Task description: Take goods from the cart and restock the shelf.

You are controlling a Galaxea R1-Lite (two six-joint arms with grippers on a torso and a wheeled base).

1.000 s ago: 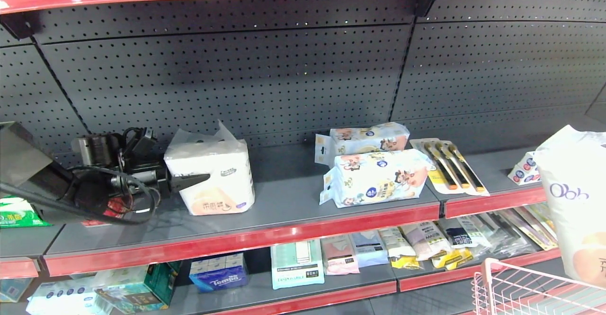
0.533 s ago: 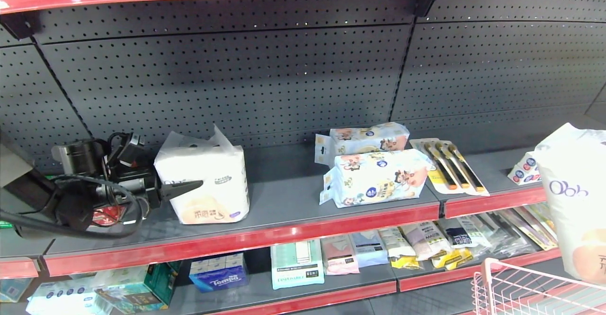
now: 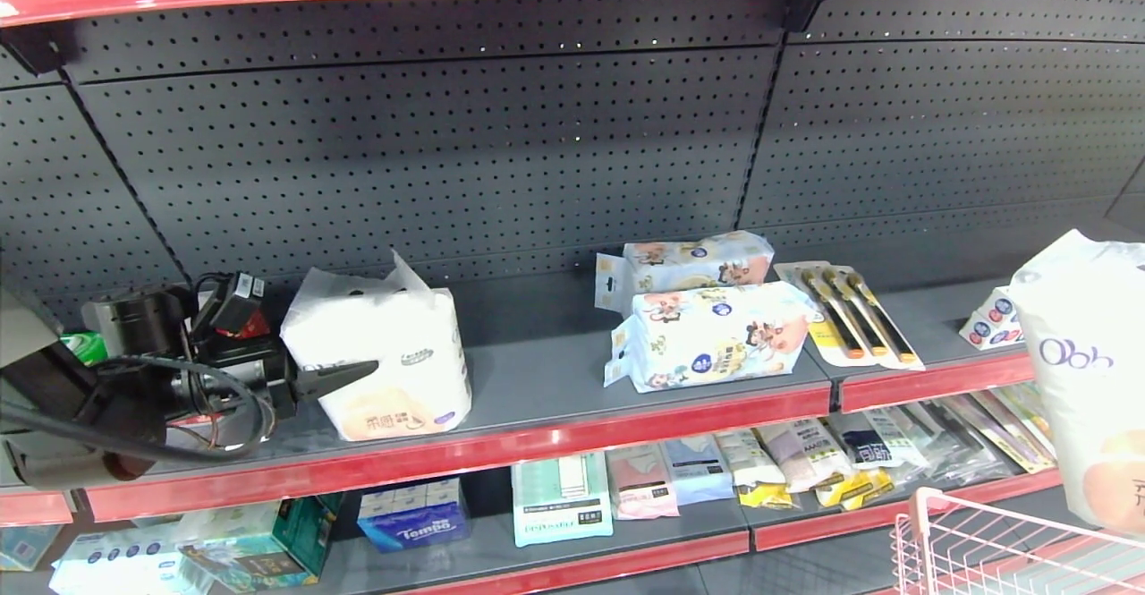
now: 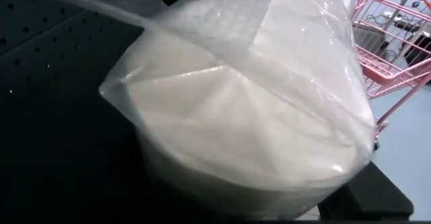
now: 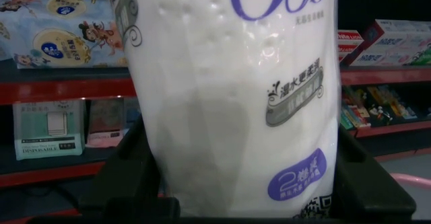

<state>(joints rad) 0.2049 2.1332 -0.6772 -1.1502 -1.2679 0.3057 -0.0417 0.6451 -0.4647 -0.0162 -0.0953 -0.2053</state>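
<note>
Left gripper: clenched on a white tissue pack. Near finger laid across the pack's front face, far finger hidden behind it. Pack at the left end of the middle shelf, leaning slightly, lower edge close to the red front lip. Contact with the shelf board maintained. Loose plastic top standing up in front of the pegboard back.

Right gripper: clamped on a second white pack, with black fingers pressing on both sides. Held upright at the right edge of the head view, above the pink cart and apart from the shelf.

Farther right on the middle shelf, well apart from the tissue pack: rear cartoon-printed pack and front cartoon-printed pack, touching. Just beside them, on the next shelf section: carded cutlery set, lying flat. Small spotted pack near the second white pack.

On the lower shelf: blue tissue pack, green-and-white pack and a row of flat sachets.
</note>
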